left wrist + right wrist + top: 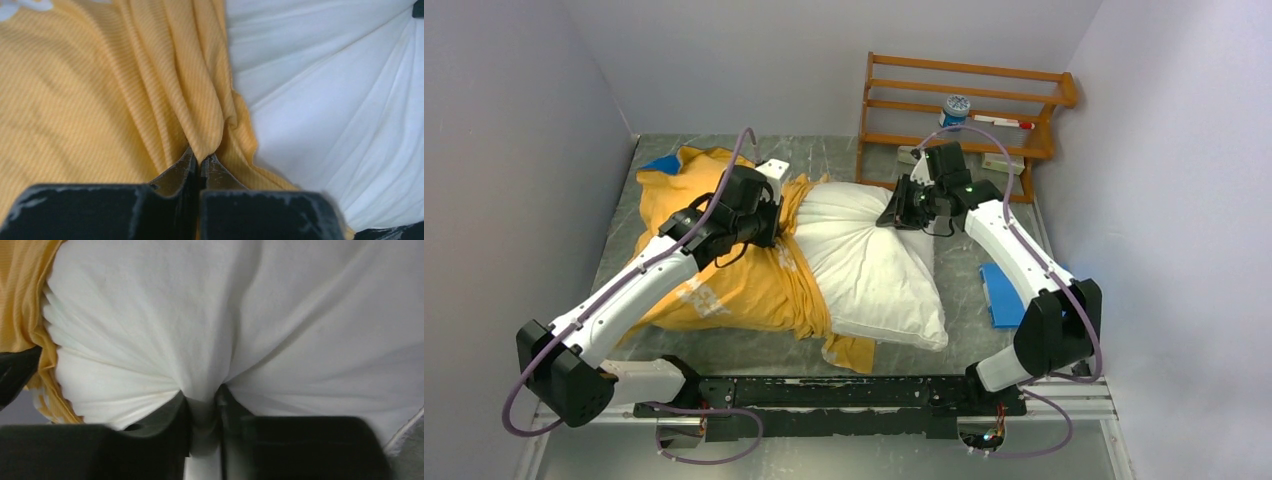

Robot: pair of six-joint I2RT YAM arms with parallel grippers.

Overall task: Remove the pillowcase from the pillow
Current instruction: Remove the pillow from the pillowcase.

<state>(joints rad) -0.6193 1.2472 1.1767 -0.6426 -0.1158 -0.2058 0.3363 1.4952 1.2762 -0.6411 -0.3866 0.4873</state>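
The pillowcase, yellow-orange side up with a blue corner at the far left, is bunched over the left half of the white pillow, whose right half is bare. My left gripper is shut on a fold of the yellow pillowcase at its bunched edge, next to the white pillow. My right gripper is shut on a pinch of the pillow's white fabric near the middle of its bare part. The pillowcase edge shows at the left of the right wrist view.
A wooden rack with small items stands at the back right, close behind my right gripper. A small flat blue pad lies on the table right of the pillow. Grey walls close in on both sides.
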